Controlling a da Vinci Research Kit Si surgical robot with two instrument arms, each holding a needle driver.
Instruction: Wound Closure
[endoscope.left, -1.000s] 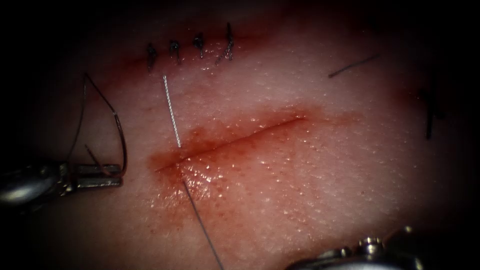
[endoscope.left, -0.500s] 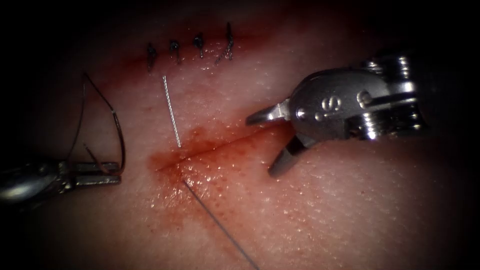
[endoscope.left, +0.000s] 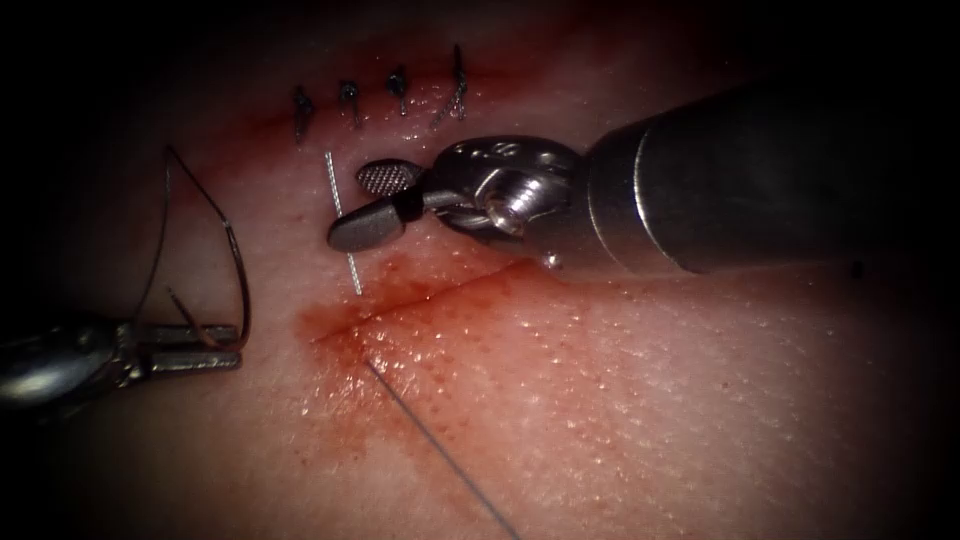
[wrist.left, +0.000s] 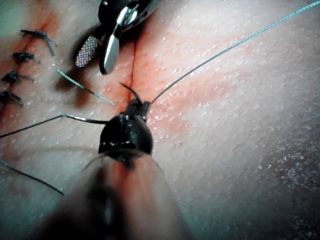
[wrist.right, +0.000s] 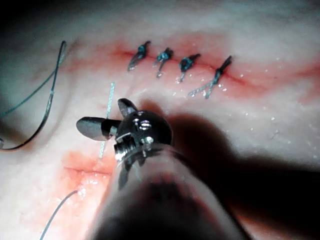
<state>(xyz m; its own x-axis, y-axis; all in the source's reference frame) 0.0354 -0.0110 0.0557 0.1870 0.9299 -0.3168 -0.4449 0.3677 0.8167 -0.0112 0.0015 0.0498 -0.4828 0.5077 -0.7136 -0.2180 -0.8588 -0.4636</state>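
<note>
A piece of pale tissue (endoscope.left: 650, 400) lies under the endoscope, with a slanting cut (endoscope.left: 440, 290) across its middle and red fluid (endoscope.left: 380, 340) spread around the cut's left end.

At the far left of the endoscope view, well to the left of the cut, the left hand (endoscope.left: 215, 345) is clamped on the curved needle (endoscope.left: 240, 270) near one end of its curve. The needle arcs upward from the jaws, clear of the tissue and not in it. Dark thread (endoscope.left: 155, 250) trails from the needle's upper end and loops back down toward the tool. In the left wrist view the same hand (wrist.left: 140, 106) shows its dark jaws closed, with the needle (wrist.left: 82, 119) running out sideways from them.

The right hand (endoscope.left: 372, 205) reaches in from the right, above the cut, holding nothing. Its two jaws are spread wide, the ridged inner face of one turned toward the viewer. They sit on either side of a pale, straight strand of thread (endoscope.left: 340, 215) that rises from the cut's left end, though whether they touch it cannot be told. In the right wrist view this hand (wrist.right: 107, 117) shows the same open jaws beside the pale strand (wrist.right: 106, 120).

A darker strand (endoscope.left: 440, 455) leaves the cut's left end and runs down toward the lower edge.

Farther up the tissue, a row of four finished stitches (endoscope.left: 375, 100) with dark knots closes another cut.
</note>
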